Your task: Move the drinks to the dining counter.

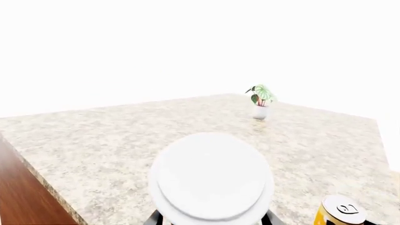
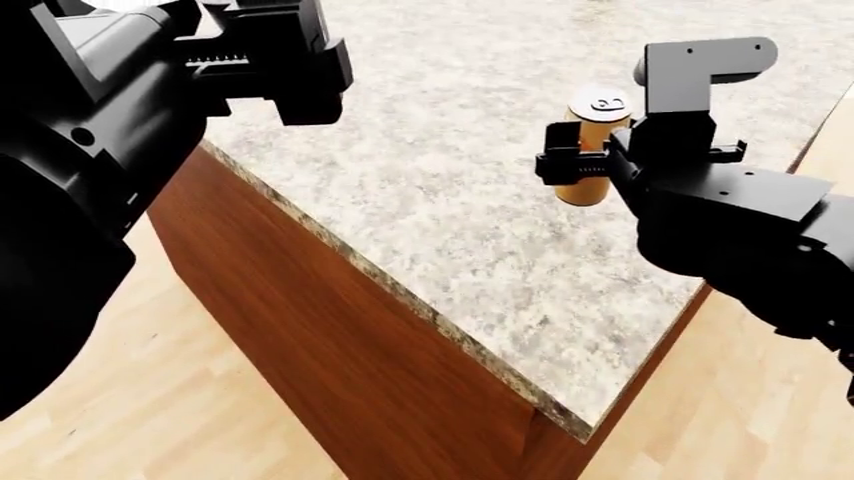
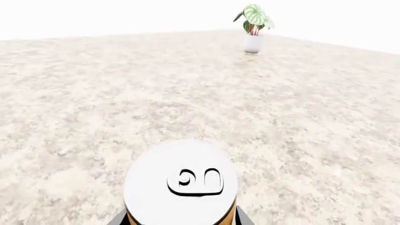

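Observation:
My left gripper (image 1: 211, 220) is shut on a paper cup; its round white lid (image 1: 212, 183) fills the lower middle of the left wrist view, with a dark finger on each side. In the head view the cup is almost hidden behind the left gripper (image 2: 267, 60), which hangs over the near edge of the dining counter (image 2: 441, 180). My right gripper (image 2: 587, 160) is shut on the tall orange-yellow can (image 2: 594, 150), upright over the granite top. Its silver top (image 3: 181, 183) shows in the right wrist view. Whether either drink touches the counter I cannot tell.
A small potted plant (image 1: 261, 101) in a white pot stands far back on the counter, also in the right wrist view as the plant (image 3: 253, 28). The counter's dark reddish wood side (image 2: 334, 340) drops to a light wood floor (image 2: 174, 420). Its corner (image 2: 574, 425) points toward me.

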